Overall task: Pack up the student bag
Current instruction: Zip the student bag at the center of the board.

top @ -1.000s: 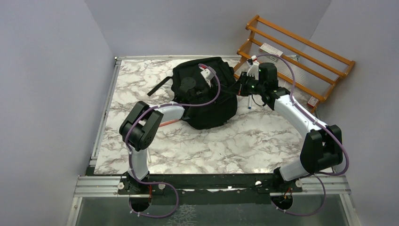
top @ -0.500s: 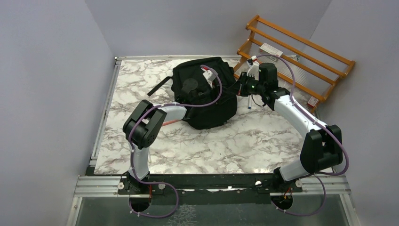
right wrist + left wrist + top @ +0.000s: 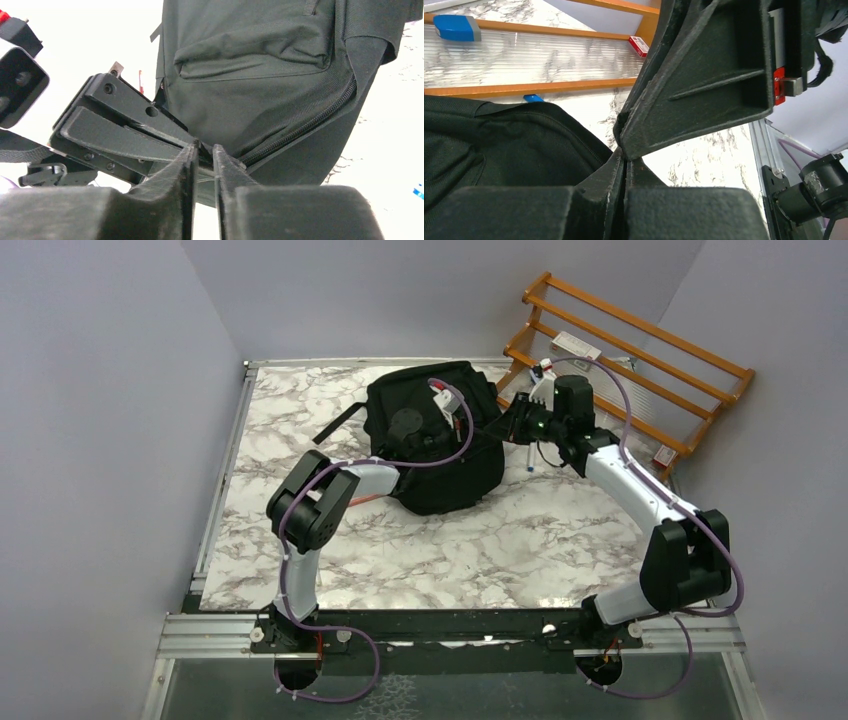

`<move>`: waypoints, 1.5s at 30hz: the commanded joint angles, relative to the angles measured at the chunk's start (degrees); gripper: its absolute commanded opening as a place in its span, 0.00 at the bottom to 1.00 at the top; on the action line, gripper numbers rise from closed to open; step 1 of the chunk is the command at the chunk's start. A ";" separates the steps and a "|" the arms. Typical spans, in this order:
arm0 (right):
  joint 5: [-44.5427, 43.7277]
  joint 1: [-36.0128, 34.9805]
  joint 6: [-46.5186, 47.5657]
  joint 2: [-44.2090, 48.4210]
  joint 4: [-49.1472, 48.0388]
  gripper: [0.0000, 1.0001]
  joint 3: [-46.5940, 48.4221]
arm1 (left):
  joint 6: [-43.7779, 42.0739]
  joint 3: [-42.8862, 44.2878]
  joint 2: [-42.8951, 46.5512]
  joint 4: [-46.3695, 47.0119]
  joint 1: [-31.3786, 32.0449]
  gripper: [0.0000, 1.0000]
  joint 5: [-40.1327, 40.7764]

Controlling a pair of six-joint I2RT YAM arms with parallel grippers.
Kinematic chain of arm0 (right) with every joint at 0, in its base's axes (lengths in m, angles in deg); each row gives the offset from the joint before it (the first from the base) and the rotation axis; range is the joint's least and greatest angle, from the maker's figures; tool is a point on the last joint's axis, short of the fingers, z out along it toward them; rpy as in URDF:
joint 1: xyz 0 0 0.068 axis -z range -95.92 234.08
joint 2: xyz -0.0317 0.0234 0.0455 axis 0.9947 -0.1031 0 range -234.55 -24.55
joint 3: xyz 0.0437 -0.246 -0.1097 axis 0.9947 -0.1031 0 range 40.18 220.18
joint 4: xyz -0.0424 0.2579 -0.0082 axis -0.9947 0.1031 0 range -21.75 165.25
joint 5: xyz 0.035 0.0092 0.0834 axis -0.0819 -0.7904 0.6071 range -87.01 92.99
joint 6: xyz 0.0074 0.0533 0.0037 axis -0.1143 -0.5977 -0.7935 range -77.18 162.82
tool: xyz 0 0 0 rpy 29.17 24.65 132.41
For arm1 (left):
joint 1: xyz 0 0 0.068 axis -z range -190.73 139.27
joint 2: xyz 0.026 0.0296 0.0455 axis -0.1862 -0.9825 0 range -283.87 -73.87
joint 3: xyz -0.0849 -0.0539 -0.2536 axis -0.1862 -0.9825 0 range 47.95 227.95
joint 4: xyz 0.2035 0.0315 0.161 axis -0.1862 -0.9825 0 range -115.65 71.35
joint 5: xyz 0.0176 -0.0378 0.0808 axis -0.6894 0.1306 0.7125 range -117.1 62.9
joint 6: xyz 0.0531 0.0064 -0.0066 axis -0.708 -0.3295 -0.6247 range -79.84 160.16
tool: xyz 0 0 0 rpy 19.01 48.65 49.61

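White-and-grey marble table (image 3: 520, 540), boxed in by pale panels (image 3: 100, 440). At its far middle, the student bag (image 3: 440, 475): black, slumped, one strap (image 3: 338, 423) trailing off to the left, front pocket (image 3: 250, 55) and zip (image 3: 310, 120) turned toward the right wrist camera. Just right of the bag, at the far right corner, an orange wooden rack (image 3: 640, 345) tilted back. Left arm (image 3: 310, 510) bent across the bag's top; right arm (image 3: 630, 485) reaching in from the right.

Left gripper (image 3: 623, 150) pressed fully together at the bag's upper right edge, perhaps on the zip pull, though too dark there to tell. Right gripper (image 3: 204, 150) narrowly apart, with the left one's tips right at the gap.

Among the rack's rails, a blue block with a grey end (image 3: 454, 27) and a small red box (image 3: 640, 46). On the marble below the right wrist, a thin pen-like stick (image 3: 530, 455).
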State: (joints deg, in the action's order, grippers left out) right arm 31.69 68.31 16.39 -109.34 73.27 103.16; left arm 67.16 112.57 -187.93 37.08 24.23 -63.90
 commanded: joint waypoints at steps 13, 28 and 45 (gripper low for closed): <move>-28.46 0.83 -9.08 3.32 12.07 0.55 1.74 | -2.93 -0.29 1.11 4.33 0.11 0.00 -4.19; -9.30 3.31 -12.45 -11.33 7.28 0.56 8.30 | -4.71 -2.10 1.94 4.35 0.11 0.00 -5.92; -6.14 4.93 -9.71 -15.93 8.81 0.01 10.41 | -5.98 -4.59 5.13 2.58 0.11 0.00 -7.48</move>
State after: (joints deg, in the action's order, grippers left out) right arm 24.22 71.70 5.57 -124.45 81.90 111.53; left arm 62.60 108.90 -186.94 38.37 24.23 -68.07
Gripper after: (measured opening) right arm 0.069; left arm 0.008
